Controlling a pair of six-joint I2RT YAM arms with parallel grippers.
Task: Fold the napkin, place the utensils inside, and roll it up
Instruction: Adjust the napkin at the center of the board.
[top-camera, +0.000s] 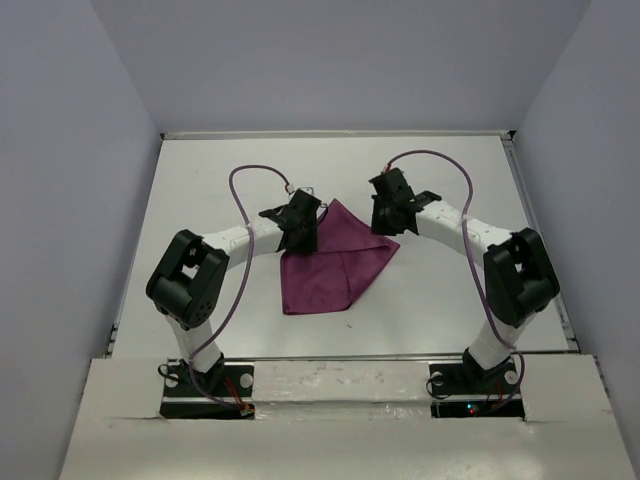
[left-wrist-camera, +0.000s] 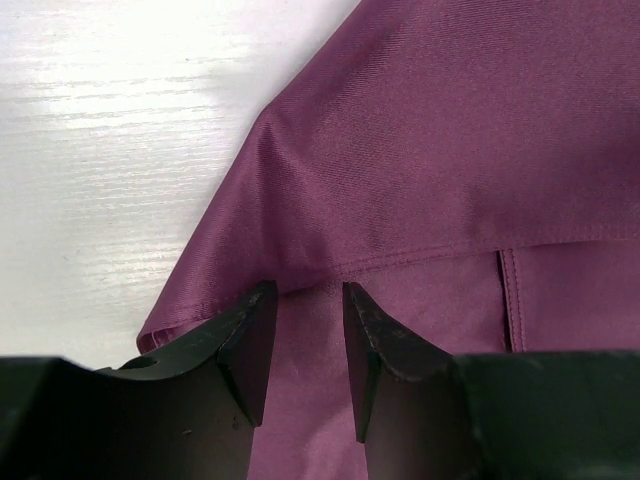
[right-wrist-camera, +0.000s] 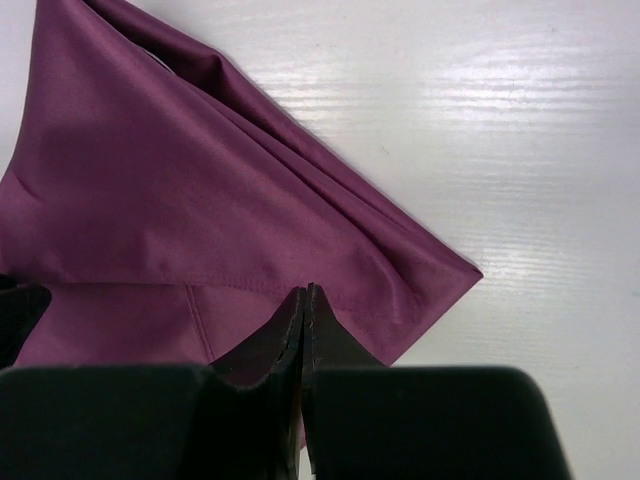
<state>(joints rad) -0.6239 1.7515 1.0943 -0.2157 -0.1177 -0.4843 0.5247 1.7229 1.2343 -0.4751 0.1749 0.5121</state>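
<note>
1. The napkin (top-camera: 335, 262) lies at the centre of the desk (top-camera: 200, 200), partly folded. One layer is turned over another, and a point reaches toward the upper middle of the top view.
2. The left arm (top-camera: 235, 240) reaches in from the lower left. Its left jaws sit over the napkin's upper left edge.
3. In the left wrist view the left jaws stand slightly apart, and a narrow strip of plum cloth shows in the gap. The upper layer's stitched hem crosses just above the fingertips (left-wrist-camera: 262, 300), rising there into a soft ridge. I cannot tell whether they touch it.
4. The right arm (top-camera: 455, 225) comes in from the right, its right jaws at the napkin's upper right edge.
5. In the right wrist view the right jaws are pressed together above the hem – only a thin line parts them – and creases run from there toward the upper left.
</note>
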